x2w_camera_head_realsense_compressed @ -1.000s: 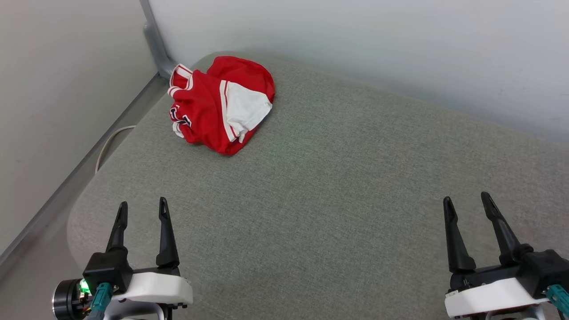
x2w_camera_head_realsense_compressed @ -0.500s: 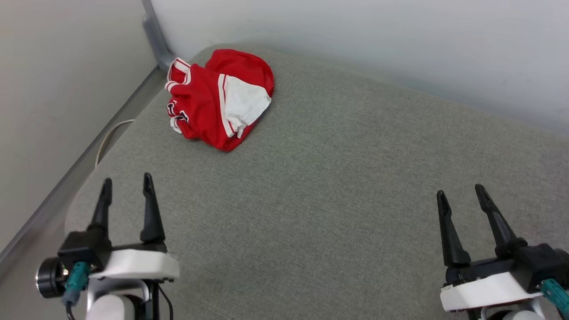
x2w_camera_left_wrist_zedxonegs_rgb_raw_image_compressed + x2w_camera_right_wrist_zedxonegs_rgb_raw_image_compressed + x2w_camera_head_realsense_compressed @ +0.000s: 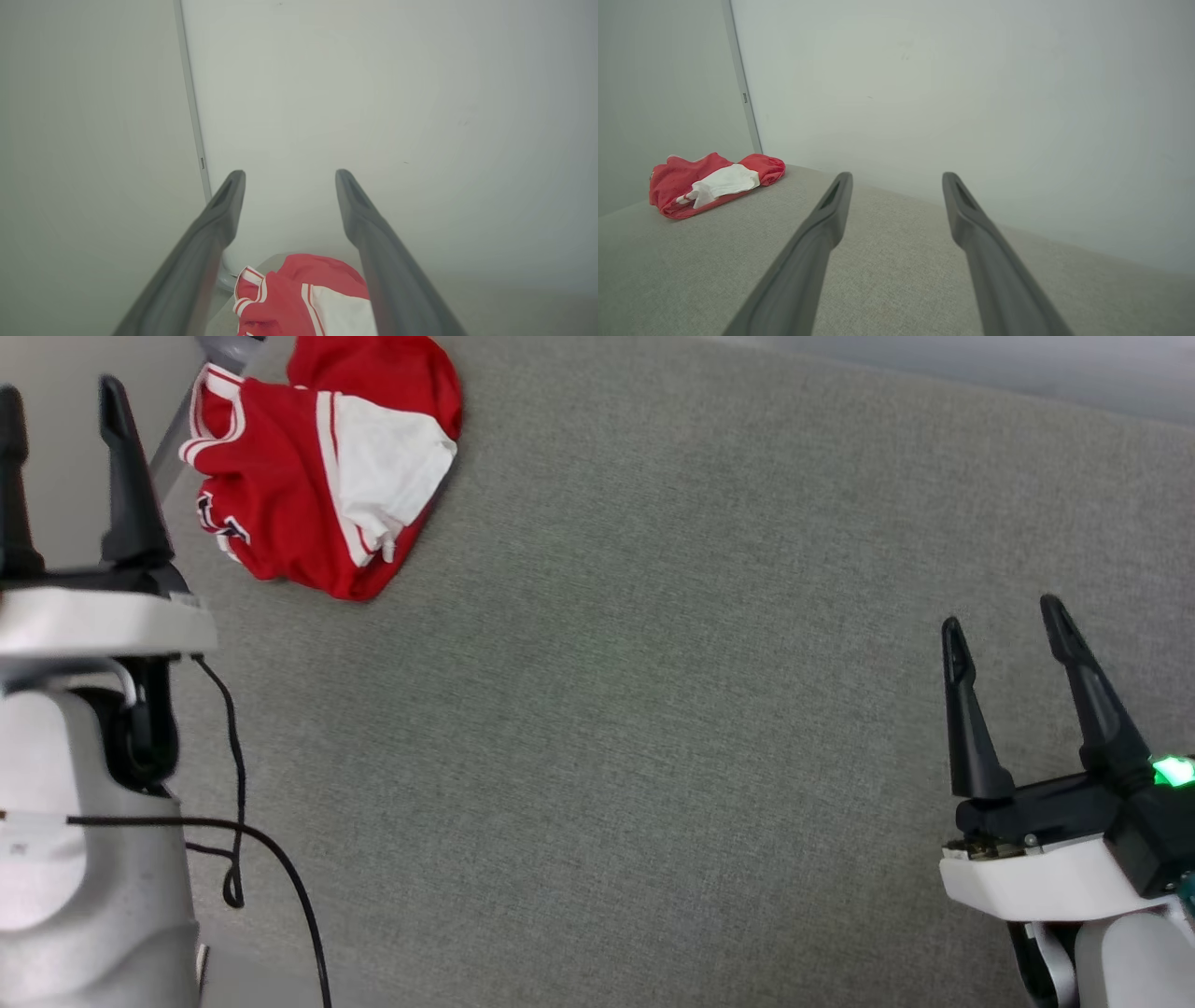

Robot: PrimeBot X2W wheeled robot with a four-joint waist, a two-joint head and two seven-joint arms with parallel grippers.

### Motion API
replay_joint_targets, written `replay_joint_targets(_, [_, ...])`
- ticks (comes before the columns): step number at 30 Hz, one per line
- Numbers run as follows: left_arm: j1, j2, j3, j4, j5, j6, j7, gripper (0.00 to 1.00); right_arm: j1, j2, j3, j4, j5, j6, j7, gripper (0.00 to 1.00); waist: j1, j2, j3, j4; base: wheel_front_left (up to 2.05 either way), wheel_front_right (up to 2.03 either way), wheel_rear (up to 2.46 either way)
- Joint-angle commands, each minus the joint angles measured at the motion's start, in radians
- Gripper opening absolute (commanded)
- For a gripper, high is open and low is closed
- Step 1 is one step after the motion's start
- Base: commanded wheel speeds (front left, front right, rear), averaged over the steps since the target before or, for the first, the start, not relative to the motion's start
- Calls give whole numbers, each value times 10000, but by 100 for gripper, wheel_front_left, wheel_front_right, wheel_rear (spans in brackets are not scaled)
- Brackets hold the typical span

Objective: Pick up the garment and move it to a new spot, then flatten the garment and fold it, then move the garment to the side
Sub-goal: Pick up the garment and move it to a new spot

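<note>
- The left gripper [image 3: 58, 394] sits raised at the left edge of the head view, just left of the shirt. Its two dark fingers are spread wide with nothing between them. The left wrist view looks about level past those fingers at the wall, with the red cloth only at its bottom edge, so this arm is not yet lined up to come down on the shirt.
- A black cable [image 3: 233, 756] hangs loose from the left arm and drapes over the near left edge of the cushion, clear of the shirt.
- The shirt [image 3: 317, 476] lies crumpled in a heap at the far left corner of the grey cushion [image 3: 653, 663], close to the metal post [image 3: 191, 116] where the two walls meet. A white sleeve is folded over on top and the striped collar points towards the post. Bunched like this and tucked in the corner, it has no room to be spread, which is likely why it must first go to a new spot.
- The wide middle of the cushion is bare cloth, a likely place for laying the shirt flat.
- The right gripper [image 3: 1001, 614] hovers low at the right, well apart from the shirt, fingers spread and holding nothing. I judge it is waiting in reserve.
</note>
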State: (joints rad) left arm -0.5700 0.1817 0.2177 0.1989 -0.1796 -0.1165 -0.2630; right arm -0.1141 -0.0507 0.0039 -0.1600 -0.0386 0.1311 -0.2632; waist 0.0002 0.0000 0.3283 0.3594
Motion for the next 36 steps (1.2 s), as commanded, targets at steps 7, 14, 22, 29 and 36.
replay_joint_targets(7, [-1918, 983, -461, 1890, -935, -116, 262, 100, -601, 6, 33, -727, -264, -7, -25, 100, -2, 0, 1400, -834, 0, 0, 0])
replay_joint_targets(14, [-3181, 2585, -2209, 3240, -3383, -126, 2922, 100, -828, -79, 51, -1284, -281, -7, -25, 100, -2, 0, 2075, -1207, 0, 0, 0])
replay_joint_targets(22, [-4127, 3792, -3579, 4459, -5496, -129, 6603, 100, -1174, -186, 131, -1670, -288, -8, -25, 100, -2, 0, 2781, -1501, 0, 0, 0])
replay_joint_targets(29, [-4150, 4084, -4754, 5532, -6139, -130, 8330, 100, -1371, -164, 117, -1802, -231, -7, -25, 100, -2, 0, 3234, -1811, 0, 0, 0])
replay_joint_targets(36, [-3829, 3791, -5817, 6423, -6719, -130, 9378, 100, -1313, -141, 3, -1791, -170, -7, -24, 100, -2, 0, 3284, -1909, 0, 0, 0])
